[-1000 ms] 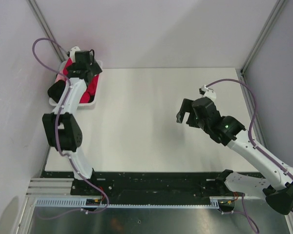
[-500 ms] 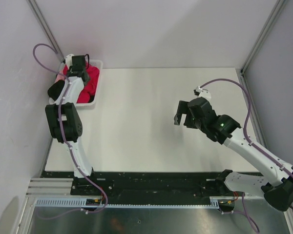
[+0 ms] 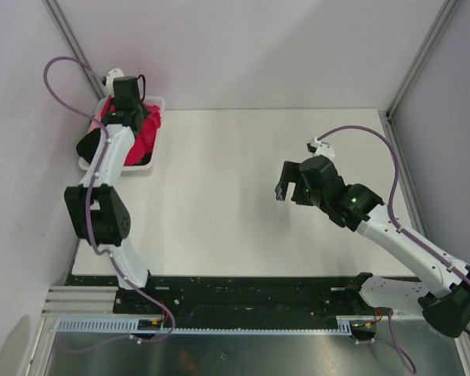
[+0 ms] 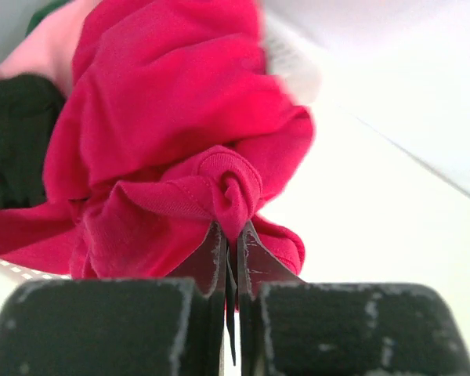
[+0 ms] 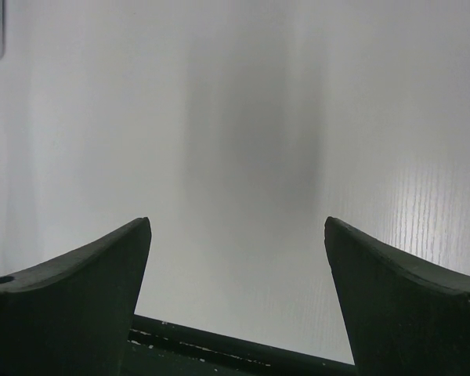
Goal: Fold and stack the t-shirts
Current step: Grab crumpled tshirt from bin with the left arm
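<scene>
A crumpled crimson red t-shirt lies bunched in the white basket at the table's far left corner; it also shows as red cloth from above. My left gripper is shut on a pinched fold of this red shirt. A black t-shirt sits beside the red one, at the basket's left side. My right gripper hangs open over bare table right of the middle, with nothing between its fingers.
Pale pink cloth and a bit of green cloth show in the basket behind the red shirt. The white table spreads between the arms. Grey walls close the left, back and right sides. A black rail runs along the near edge.
My left gripper has closed on a fold of the red t-shirt in the basket. The right arm has drifted slightly to the left, staying open.
</scene>
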Tool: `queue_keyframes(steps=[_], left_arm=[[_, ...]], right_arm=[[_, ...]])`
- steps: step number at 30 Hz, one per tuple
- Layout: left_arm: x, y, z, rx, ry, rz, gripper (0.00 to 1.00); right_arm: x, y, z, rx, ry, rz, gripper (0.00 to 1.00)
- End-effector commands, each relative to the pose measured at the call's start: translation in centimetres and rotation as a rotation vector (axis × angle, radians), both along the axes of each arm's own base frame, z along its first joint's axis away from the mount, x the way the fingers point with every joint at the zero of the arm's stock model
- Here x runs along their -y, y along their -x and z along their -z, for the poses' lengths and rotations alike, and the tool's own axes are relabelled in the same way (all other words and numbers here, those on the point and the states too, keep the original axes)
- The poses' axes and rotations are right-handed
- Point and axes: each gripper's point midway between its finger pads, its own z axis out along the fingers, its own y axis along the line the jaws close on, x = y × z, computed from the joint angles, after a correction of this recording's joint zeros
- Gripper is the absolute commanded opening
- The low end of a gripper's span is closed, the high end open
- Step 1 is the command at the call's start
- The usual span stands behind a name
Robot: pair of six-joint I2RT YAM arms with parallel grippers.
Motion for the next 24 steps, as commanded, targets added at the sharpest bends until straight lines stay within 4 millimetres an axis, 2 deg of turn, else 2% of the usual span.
queue_keyframes(steps=[1, 5, 9, 11, 13, 15, 17, 20, 24], left_arm=[[5.7, 2.7, -14.7, 0.340, -0.017, 0.165, 0.00], [10.1, 6.6, -21.6, 0.491, 0.000, 0.300, 0.00], [15.2, 11.7, -28.0, 0.637, 0.004, 0.458, 0.00], [17.7, 14.3, -30.8, 0.706, 0.021, 0.535, 0.00], [19.8, 16.2, -32.6, 0.752, 0.050, 0.604, 0.00], [21.7, 17.4, -33.1, 0.766, 0.085, 0.667, 0.00], [23.9, 18.0, -32.3, 0.746, 0.114, 0.728, 0.00], [27.7, 18.2, -29.4, 0.676, 0.128, 0.813, 0.00], [33.4, 17.8, -24.0, 0.548, 0.164, 0.928, 0.00]], right_arm=[[0.0, -0.6, -2.4, 0.076, -0.038, -0.001, 0.97], [1.0, -1.1, -3.8, 0.117, -0.044, 0.028, 0.97], [2.4, -1.5, -6.1, 0.176, -0.053, 0.067, 0.97], [3.3, -1.6, -7.3, 0.210, -0.056, 0.092, 0.97], [4.2, -1.6, -8.4, 0.240, -0.060, 0.115, 0.97], [4.9, -1.5, -9.2, 0.262, -0.065, 0.134, 0.97], [5.5, -1.4, -9.7, 0.274, -0.066, 0.152, 0.97], [6.2, -1.2, -9.8, 0.275, -0.064, 0.171, 0.97], [6.7, -0.9, -9.4, 0.259, -0.051, 0.187, 0.97]])
